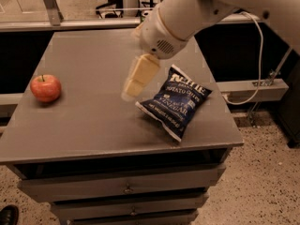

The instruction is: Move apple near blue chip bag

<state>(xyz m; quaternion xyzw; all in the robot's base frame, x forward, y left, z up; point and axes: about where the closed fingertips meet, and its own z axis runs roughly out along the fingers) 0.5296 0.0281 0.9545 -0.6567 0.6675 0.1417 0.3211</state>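
Grey drawers (126, 187) nearest, under the grey table top (84, 125). Blue chip bag (176, 102) lies flat right of centre, turned at an angle. Gripper (131, 86) hangs over the top just left of the bag's far end; whether it's apart or together, can't tell. Apple (46, 88) upright near the left edge, well apart from the bag. White cable (257, 55) behind, right.

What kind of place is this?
Probably an office or lab workspace: a grey drawer cabinet, speckled hard floor, and a white cable behind. The robot's pincer hovers over the cabinet top between apple and blue chip bag.
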